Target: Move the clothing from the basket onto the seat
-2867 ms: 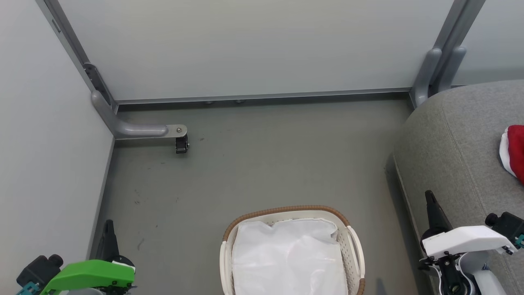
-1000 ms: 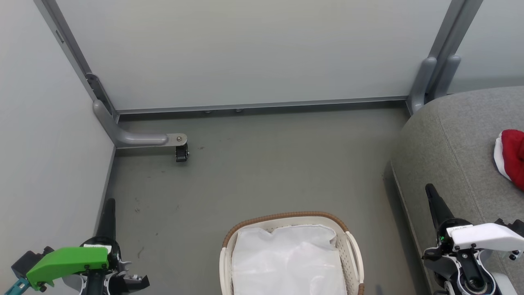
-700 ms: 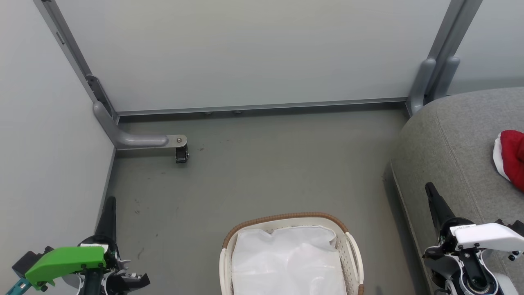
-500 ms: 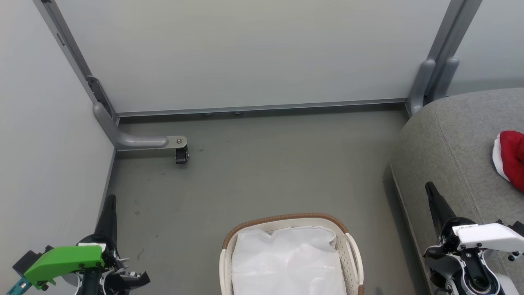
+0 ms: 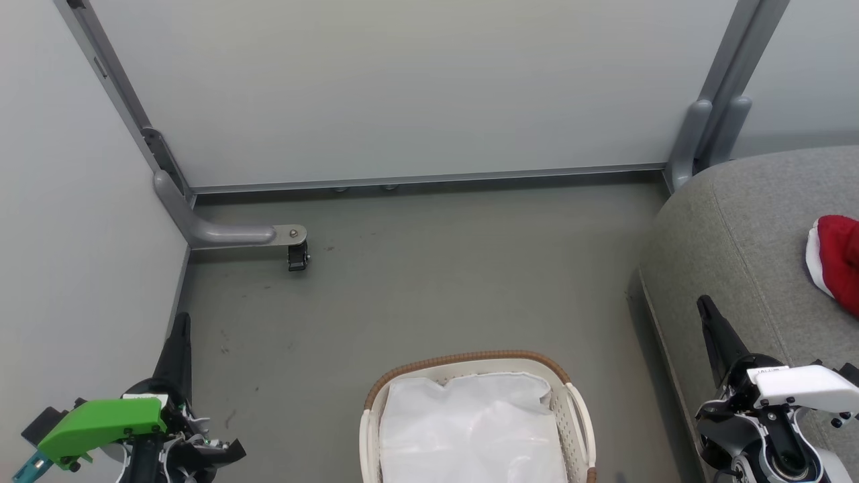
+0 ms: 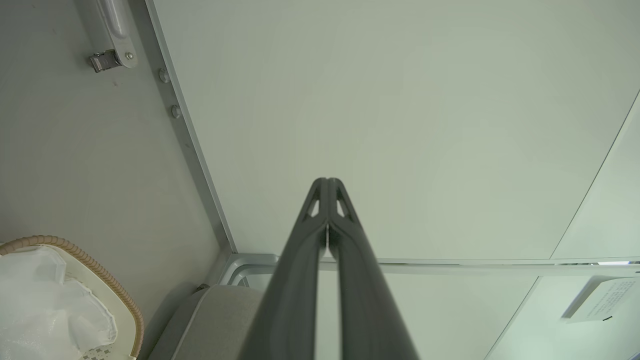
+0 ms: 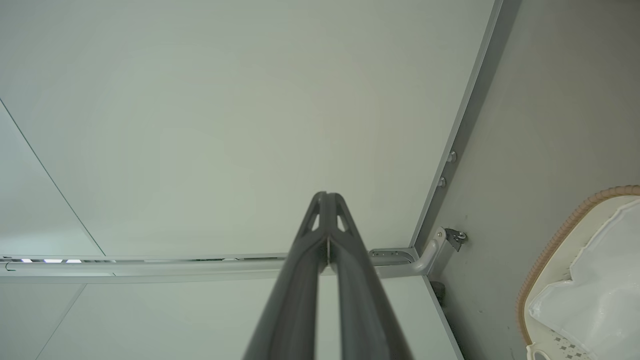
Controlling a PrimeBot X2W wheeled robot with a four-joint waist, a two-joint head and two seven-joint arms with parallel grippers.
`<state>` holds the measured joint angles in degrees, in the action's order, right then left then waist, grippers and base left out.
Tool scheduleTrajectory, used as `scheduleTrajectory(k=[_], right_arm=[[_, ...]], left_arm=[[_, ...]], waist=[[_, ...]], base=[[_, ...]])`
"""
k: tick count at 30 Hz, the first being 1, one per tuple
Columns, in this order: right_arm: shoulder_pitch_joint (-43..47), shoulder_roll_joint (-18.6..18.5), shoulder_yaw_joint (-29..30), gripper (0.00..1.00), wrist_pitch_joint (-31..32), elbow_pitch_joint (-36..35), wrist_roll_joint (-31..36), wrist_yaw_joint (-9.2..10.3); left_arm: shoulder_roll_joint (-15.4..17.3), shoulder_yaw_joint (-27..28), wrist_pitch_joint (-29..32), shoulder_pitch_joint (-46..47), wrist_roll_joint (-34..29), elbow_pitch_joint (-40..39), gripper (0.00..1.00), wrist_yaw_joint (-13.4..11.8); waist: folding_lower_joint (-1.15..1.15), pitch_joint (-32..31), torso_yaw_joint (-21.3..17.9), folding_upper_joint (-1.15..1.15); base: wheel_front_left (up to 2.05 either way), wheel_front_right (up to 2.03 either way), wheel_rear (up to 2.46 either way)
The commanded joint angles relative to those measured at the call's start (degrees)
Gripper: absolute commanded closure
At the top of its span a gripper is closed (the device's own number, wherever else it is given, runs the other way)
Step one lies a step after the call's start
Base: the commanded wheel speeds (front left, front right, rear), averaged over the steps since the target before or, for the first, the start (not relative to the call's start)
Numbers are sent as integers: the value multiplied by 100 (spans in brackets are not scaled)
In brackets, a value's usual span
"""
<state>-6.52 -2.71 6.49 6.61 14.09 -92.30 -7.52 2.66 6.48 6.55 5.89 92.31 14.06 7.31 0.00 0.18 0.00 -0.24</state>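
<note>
A grey floor [image 5: 436, 288] is enclosed by pale partition panels [image 5: 402, 87] on a grey metal frame, seen from above and in front of the robot. At 6 o'clock in the head view, the basket [image 5: 470, 356] sits on the floor, cream with a brown woven rim, cut off by the bottom edge. A crumpled white liner [image 5: 470, 429] lies inside it. At 3 o'clock, the seat [image 5: 738, 228], a large grey woven cushion with a rounded corner, runs along the right side, well apart from the basket. The clothing [image 5: 839, 258], bright red with a white edge, lies on top of the seat at its far right and is cut off by the picture's edge. The left hand [image 5: 181, 329] is at 7 o'clock, beyond a green wrist cover, pointing towards 12 o'clock above the floor near the left panel. In the left wrist view its two long dark fingers [image 6: 300, 280] are pressed together and pinch nothing. The right hand [image 5: 708, 315] is at 4 o'clock, beyond a white wrist cover, over the near edge of the seat. Its fingers [image 7: 295, 300] are likewise pressed together and bare. A small black caster [image 5: 297, 255] hangs from a curved frame foot at 10 o'clock.
</note>
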Motion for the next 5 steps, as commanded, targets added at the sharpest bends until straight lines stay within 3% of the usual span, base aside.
scheduleTrajectory(k=[1, 5], right_arm=[[61, -33, 14, 100, 10, -26, -19, 5], [61, -32, 13, 100, 10, -26, -19, 6]], left_arm=[[40, 15, 21, 66, 17, -12, 100, 33], [40, 14, 20, 66, 17, -12, 100, 33]], waist=[[0, 0, 0, 24], [0, 0, 0, 24]], base=[[0, 0, 0], [0, 0, 0]])
